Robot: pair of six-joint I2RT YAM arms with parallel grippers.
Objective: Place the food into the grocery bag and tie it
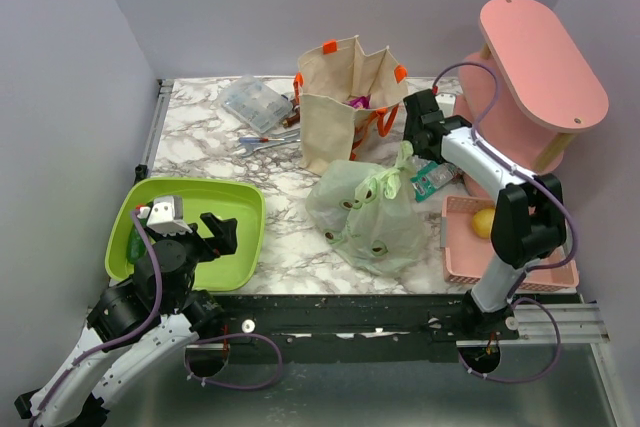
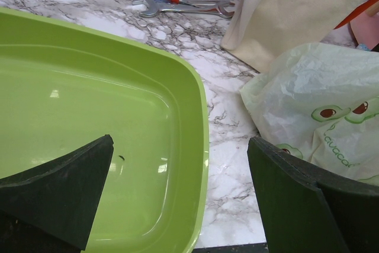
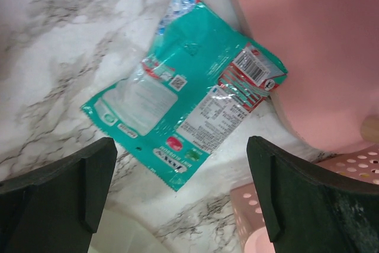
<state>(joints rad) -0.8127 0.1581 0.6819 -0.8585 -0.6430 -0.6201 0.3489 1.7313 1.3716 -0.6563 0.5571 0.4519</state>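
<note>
Marbled white tabletop [image 1: 200, 147] lies under the right gripper [image 3: 180, 143], jaws spread above a flat teal foil packet [image 3: 183, 96]. Back towards its base, a yellow lemon [image 1: 484, 222] sits in a pink slotted basket [image 1: 460, 259]; I would centre over it before closing. The left gripper [image 2: 180, 140], also spread, has the crinkly light green grocery bag [image 1: 375, 212] to its right.

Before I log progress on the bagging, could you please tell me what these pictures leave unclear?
Grocery bag contents: top view, crinkled plastic hides them; the left wrist view cuts the bag off.
Beige tote interior: top view, its walls hide all but something magenta.
Lemon in the pink basket: top view, the right arm covers part.
Teal packet print: right wrist view, too small.
</note>
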